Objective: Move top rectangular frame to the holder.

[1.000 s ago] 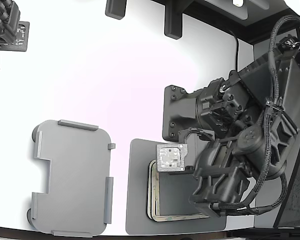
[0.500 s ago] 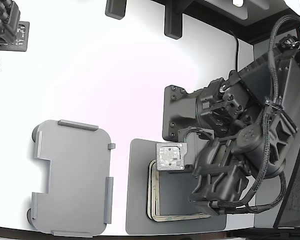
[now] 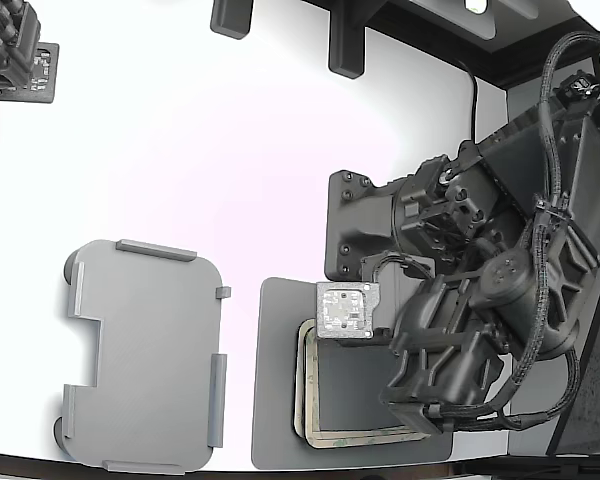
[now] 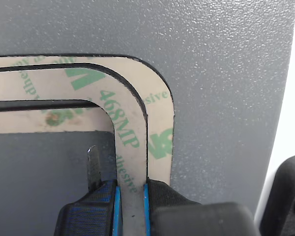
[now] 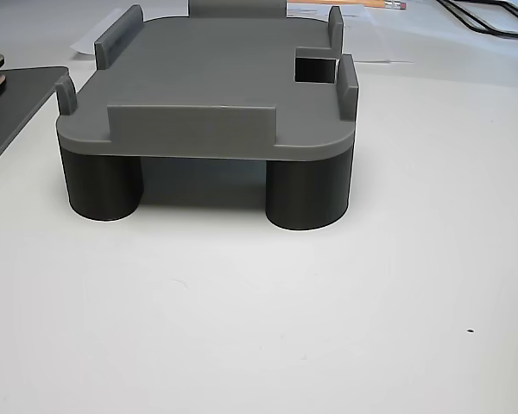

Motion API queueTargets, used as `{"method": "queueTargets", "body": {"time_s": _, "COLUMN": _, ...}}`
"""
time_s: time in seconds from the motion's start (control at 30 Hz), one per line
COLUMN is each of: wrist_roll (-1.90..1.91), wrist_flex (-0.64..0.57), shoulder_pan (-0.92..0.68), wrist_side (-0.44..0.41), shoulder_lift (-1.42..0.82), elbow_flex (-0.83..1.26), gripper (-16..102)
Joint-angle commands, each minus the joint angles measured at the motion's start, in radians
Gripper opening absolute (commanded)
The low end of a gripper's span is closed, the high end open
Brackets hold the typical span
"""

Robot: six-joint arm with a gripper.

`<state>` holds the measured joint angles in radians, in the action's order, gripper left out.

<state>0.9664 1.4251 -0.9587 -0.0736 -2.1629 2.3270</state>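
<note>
The top rectangular frame [image 4: 129, 129], cream-tan with green print, lies on a stack of like frames on the dark mat [image 4: 226, 73]. My gripper [image 4: 130, 191] is shut on one side strip of it near a rounded corner, with a blue-edged pad on each side. In the exterior view the frame stack [image 3: 302, 390] shows at the lower middle, and the black arm [image 3: 460, 340] hides the gripper. The holder [image 3: 145, 350], a light grey tray with edge tabs and a stepped notch, stands to the exterior view's left of the mat. It also shows in the other view [image 5: 207, 86].
The darker flat mat [image 3: 275, 400] lies between the holder and the arm's base. A second black arm [image 3: 5, 50] sits at the exterior view's top left. Black stands [image 3: 345, 45] are at the back edge. The table's front edge runs just below the holder.
The wrist has shifted slightly to the exterior view's right and up. The frame's lower edge now sits a little askew over the stack.
</note>
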Motion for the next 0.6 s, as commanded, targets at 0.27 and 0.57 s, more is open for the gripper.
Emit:
{"method": "queueTargets", "body": {"time_s": 0.27, "wrist_roll": 0.325, "wrist_flex": 0.232, "shoulder_pan": 0.017, "wrist_side": -0.055, "shoulder_lift": 0.094, "elbow_flex": -0.465, "gripper": -10}}
{"method": "queueTargets", "body": {"time_s": 0.57, "wrist_roll": 0.927, "wrist_flex": 0.229, "shoulder_pan": 0.117, "wrist_side": -0.060, "shoulder_lift": 0.242, "elbow_flex": -0.666, "gripper": -10}}
